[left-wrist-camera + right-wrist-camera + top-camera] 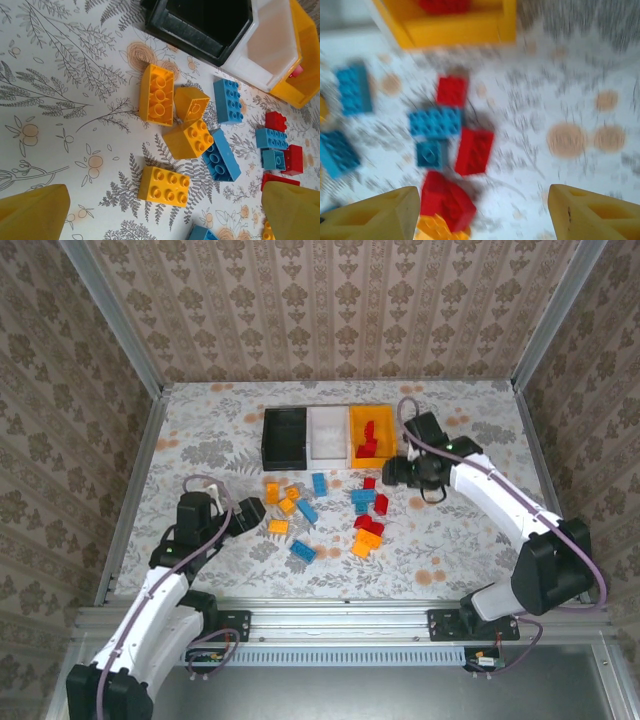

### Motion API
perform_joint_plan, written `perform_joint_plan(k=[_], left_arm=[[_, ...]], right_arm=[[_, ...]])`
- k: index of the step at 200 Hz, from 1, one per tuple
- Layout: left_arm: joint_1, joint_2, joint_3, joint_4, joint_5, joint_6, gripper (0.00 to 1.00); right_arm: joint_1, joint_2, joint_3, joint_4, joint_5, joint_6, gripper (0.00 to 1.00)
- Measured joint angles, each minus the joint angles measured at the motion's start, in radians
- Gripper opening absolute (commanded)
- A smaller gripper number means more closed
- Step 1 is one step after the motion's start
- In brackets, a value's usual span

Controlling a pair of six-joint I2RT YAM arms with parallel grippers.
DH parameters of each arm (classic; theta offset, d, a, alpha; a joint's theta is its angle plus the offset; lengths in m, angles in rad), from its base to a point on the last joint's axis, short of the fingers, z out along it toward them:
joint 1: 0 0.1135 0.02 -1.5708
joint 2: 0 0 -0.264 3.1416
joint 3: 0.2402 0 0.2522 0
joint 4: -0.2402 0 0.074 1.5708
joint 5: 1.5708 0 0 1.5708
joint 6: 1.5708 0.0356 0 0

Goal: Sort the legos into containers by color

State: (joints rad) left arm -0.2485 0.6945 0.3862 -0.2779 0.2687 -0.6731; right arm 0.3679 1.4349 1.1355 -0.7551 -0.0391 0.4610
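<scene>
L gripper (162,216) is spread wide, empty, near yellow legos (163,186); R gripper (485,210) is spread, empty; red legos (368,439) are seen in orange bin (386,416).

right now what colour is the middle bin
The middle bin is white; the top external view shows it best.

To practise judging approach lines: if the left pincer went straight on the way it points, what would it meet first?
Most likely the nearest orange-yellow brick, lying flat, studs up; depth is hard to judge.
</scene>
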Motion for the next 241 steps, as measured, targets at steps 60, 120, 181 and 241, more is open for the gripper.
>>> perform_joint_plan(k=[60,120,181,241], left_arm=[[0.003,0.088,0.0,0.069,0.079,-0.043,1.0],[0.029,0.026,0.0,0.039,0.091,-0.043,1.0],[0.048,0.031,-0.013,0.035,0.095,-0.043,1.0],[0.054,0.037,-0.013,0.036,0.1,-0.043,1.0]], right_arm=[[0.057,0.048,-0.168,0.127,-0.086,0.102,0.69],[0.063,0.212,-0.159,0.225,-0.105,0.123,0.62],[0.063,0.268,-0.128,0.269,-0.105,0.123,0.58],[0.063,0.297,-0.12,0.282,-0.105,0.122,0.44]])
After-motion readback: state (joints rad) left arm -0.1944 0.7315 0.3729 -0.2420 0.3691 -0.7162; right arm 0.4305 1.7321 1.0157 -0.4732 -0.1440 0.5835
